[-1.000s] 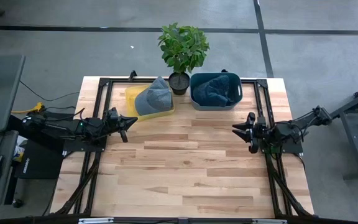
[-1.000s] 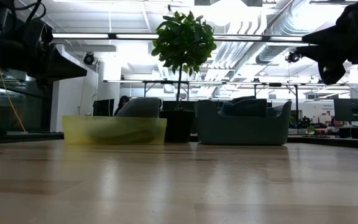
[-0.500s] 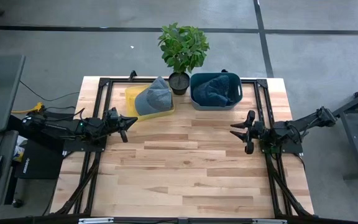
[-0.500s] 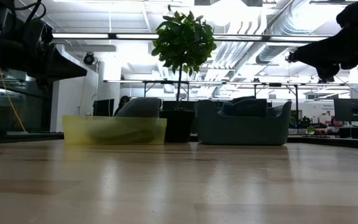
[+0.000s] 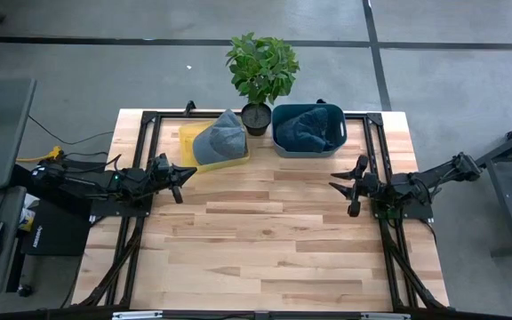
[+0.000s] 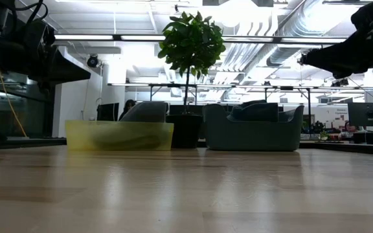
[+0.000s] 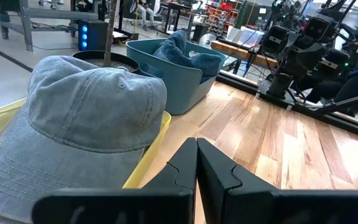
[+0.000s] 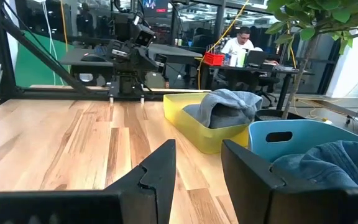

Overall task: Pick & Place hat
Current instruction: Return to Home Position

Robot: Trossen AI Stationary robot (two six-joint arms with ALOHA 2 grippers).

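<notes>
**Placement.** We find the gray cap (image 5: 221, 138) lying in the yellow bin (image 5: 186, 133) at the far left of the table (image 5: 265, 244). Its crown rises above the bin wall. In the low view more fabric shows through the yellow wall beneath it; we cannot tell what that is. The blue cap (image 5: 305, 131) lies crumpled inside the blue bin (image 5: 278, 148) at the far right. A potted plant (image 5: 262, 67) stands between the two bins, touching or just beside both. No cap lies loose on the boards, so we judge the sorting complete.

**Arms.** The left gripper (image 7: 196, 148) sits at the table's left edge, just near of the yellow bin. Its fingers are pressed together and carry nothing. The right gripper (image 8: 199, 149) sits at the right edge, near of the blue bin and well apart from it. Its fingers are spread and also carry nothing. Both grippers point inward over the table and hang clear of the boards. We judge this a parking posture, since neither gripper has anything left to reach for.

**Surface.** Light wooden planks, glossy enough to reflect the ceiling lights, bordered by a dark frame.

**Room.** Gray floor with dark lines. An open hall lies beyond, with exposed ducts, strip lighting and rows of desks. A person (image 8: 241, 41) sits at a far desk, well away from the rig.
</notes>
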